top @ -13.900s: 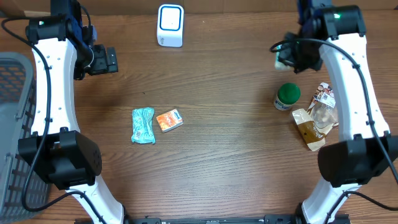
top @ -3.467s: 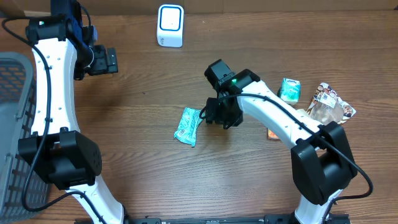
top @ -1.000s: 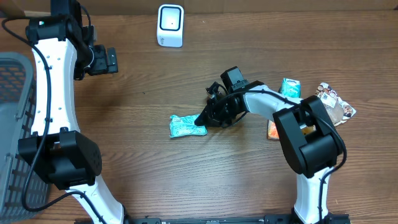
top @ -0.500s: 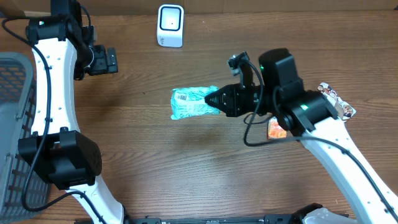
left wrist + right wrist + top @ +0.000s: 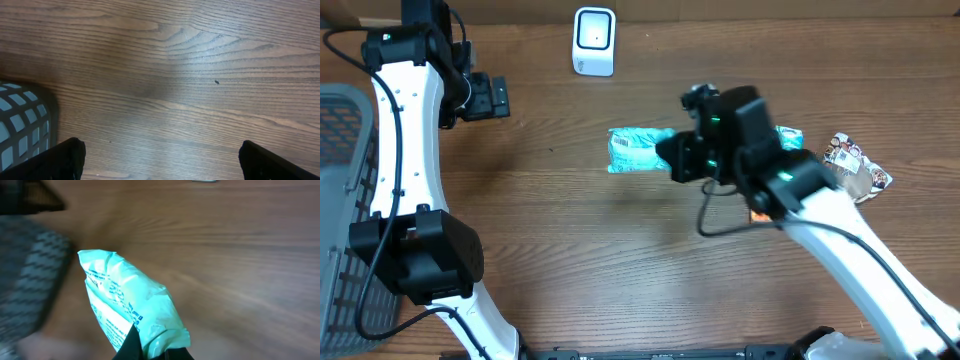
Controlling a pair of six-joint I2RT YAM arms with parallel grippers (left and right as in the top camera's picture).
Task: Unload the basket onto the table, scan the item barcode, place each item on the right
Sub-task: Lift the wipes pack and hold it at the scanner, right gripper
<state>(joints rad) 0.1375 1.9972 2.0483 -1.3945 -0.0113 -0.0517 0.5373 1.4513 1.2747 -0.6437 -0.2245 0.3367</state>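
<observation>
Fingers point(image 5: 129, 344) of the right gripper point(image 5: 672, 160) are pressed together on one end of the teal packet point(image 5: 638, 150), pinching its crimped edge. The packet sticks out level from the jaws toward the table's left edge. It hangs clear of the wood, over the stretch between the table's point(image 5: 620, 260) middle and its far edge, and a faint shadow lies on the boards nearer the front edge. A pale printed patch shows near the packet's free end, too small to read. In the right wrist view the packet fills the lower middle, with blue print along its side.

At the far edge stands the white scanner point(image 5: 593, 40), well apart from the packet and a little toward the left.

Over by the far left corner, the left gripper point(image 5: 504, 97) hangs with its fingertips point(image 5: 60, 160) spread wide and nothing between them. The grey basket point(image 5: 340, 200) sits at the left edge.

Near the right edge lie a small teal box point(image 5: 789, 137), partly hidden by the right arm, some snack bags point(image 5: 855, 168) and an orange packet point(image 5: 757, 212).
</observation>
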